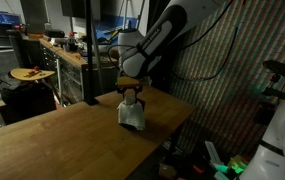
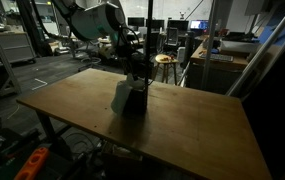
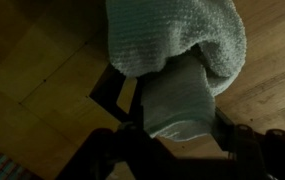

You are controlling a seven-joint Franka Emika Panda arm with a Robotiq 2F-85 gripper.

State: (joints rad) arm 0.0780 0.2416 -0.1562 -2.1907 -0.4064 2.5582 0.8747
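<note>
Gripper [image 3: 174,138] straddles a pale folded end of a light-grey terry-cloth towel [image 3: 172,40] — jaws sit close on either side, but I cannot tell whether they pinch it. The bundle stands on the brown wooden table [image 1: 52,140], unlifted — judged: approach done, firm grasp and lift outstanding. Beyond, a round-topped stool [image 1: 32,74].

In the wrist view the towel [image 3: 177,40] runs off the top edge of the frame and the white piece below is its own folded end, with the hem showing. The gripper [image 3: 179,138] along the bottom is dark, blurred and cut by the lower edge, and whether its fingers [image 3: 132,135] touch the towel's folded end is unclear. In both exterior views the fingertips, mid-frame, are too small to make out.
</note>
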